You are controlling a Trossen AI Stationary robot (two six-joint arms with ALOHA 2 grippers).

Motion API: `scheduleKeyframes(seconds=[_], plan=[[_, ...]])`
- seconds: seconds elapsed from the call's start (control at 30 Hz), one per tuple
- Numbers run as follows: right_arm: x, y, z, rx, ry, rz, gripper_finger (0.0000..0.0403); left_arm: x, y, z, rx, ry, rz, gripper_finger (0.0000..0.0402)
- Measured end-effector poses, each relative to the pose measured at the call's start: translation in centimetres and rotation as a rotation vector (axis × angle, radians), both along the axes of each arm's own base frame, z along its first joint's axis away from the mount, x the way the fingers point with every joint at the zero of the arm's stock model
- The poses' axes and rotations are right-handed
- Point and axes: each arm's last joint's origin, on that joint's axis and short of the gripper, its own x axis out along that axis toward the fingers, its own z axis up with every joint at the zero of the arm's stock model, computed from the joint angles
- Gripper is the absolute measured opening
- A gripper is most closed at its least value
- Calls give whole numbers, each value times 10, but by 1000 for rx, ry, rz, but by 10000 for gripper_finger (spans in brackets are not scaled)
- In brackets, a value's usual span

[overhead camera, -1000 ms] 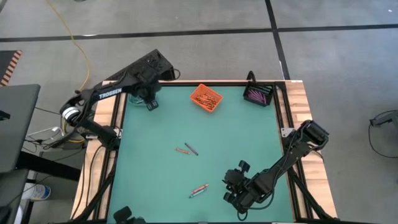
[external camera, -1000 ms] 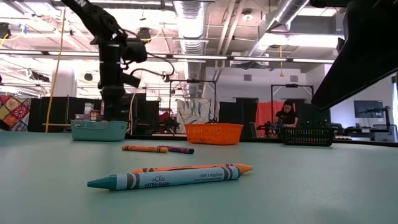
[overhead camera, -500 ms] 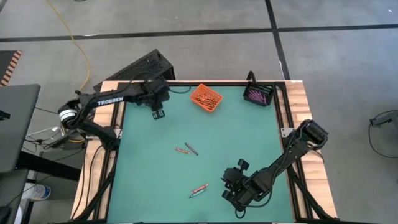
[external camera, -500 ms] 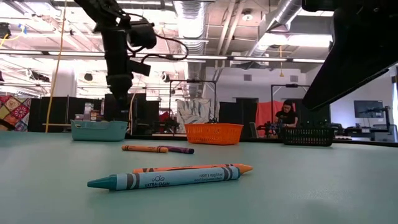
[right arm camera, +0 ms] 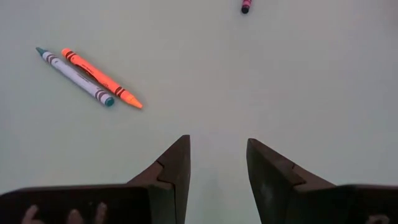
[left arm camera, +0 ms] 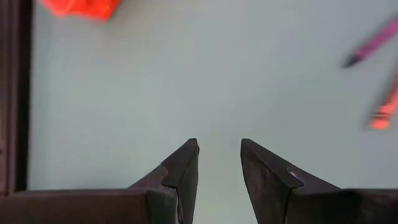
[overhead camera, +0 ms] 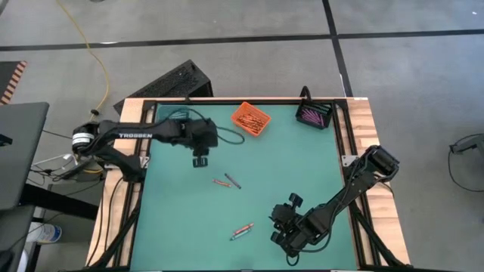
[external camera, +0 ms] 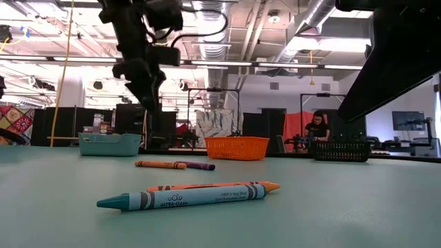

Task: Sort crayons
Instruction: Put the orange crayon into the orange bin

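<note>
Waxy little crayons lie in two loose pairs on the green table (overhead camera: 302, 166), both grippers empty with jaws apart.

Left gripper (overhead camera: 200, 160) hangs above the mat near the orange and purple pair (overhead camera: 226, 182); right gripper (right arm camera: 216, 163) faces the teal and orange pair (right arm camera: 87, 76). In each pair the sticks lie touching or nearly so (a poor set-up for a clean pick), so closing jaws could pinch two colours or roll one away. The teal bin (external camera: 109, 144) shows in the low view and partly in the high view; its contents, probably sorted crayons, stay hidden.
</note>
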Motion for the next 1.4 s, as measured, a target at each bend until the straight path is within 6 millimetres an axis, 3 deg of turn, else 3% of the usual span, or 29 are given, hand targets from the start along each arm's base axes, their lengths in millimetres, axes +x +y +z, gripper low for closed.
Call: scheduleKeyframes(seconds=[0.3, 0.53, 0.67, 1.0, 1.23, 1.4], plan=[[-1, 1, 0, -1, 2, 6, 148, 16, -60, -8, -70, -84, -295, 110], [-2, 3, 0, -7, 4, 23, 148, 11, -107, -35, -94, -141, -575, 110], [-2, 3, 0, -10, 6, 28, 148, 7, -121, -51, -90, -222, -637, 110], [-1, 2, 0, -14, 5, 30, 148, 1, -119, -68, -95, -261, -563, 110], [3, -1, 1, -20, 5, 30, 148, 15, -96, -81, -130, -283, -490, 110], [2, -1, 0, -25, 11, 34, 148, 21, -91, -103, -175, -185, -474, 110]])
